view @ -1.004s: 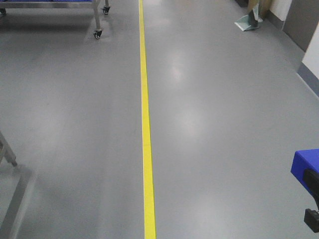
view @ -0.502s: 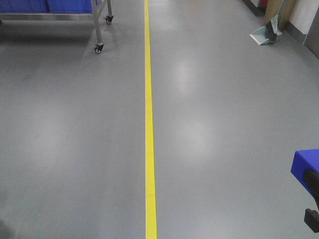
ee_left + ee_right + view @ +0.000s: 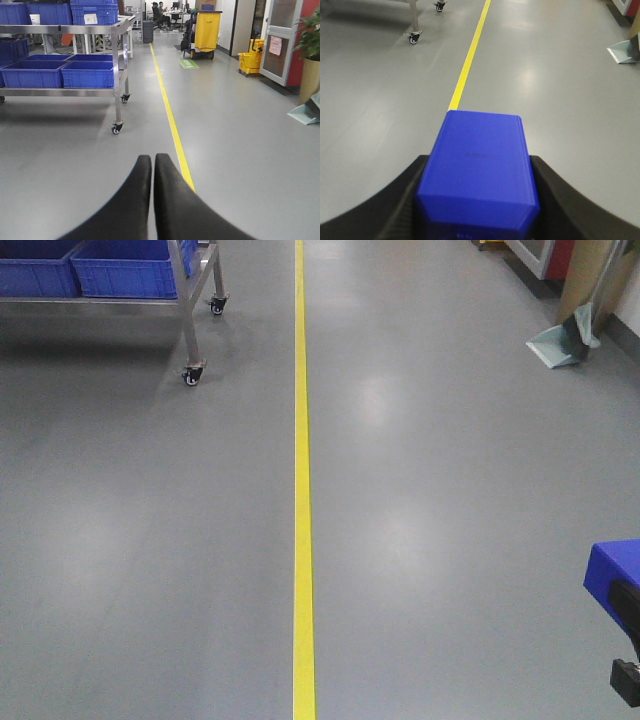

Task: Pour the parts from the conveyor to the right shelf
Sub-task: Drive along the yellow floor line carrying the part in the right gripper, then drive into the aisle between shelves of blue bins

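Note:
A bright-blue plastic block (image 3: 479,160), one of the parts, fills the lower middle of the right wrist view. My right gripper (image 3: 479,172) is shut on it, with a black finger against each side. The front view shows the same block (image 3: 612,575) at the right edge, with the gripper's black body under it. My left gripper (image 3: 153,159) is shut with nothing between its fingers and hangs over bare floor. The conveyor and the right shelf are out of view.
A yellow line (image 3: 303,490) runs straight ahead along the glossy grey floor. A wheeled metal cart (image 3: 189,310) with blue bins (image 3: 82,74) stands ahead on the left. A dustpan (image 3: 560,345) lies ahead on the right. Farther off are a yellow janitor cart (image 3: 207,30) and a mop bucket (image 3: 248,62).
The whole view has advanced along the yellow line: the cart and dustpan have come closer, and a steel leg at the lower left has left view. The right gripper still holds the block.

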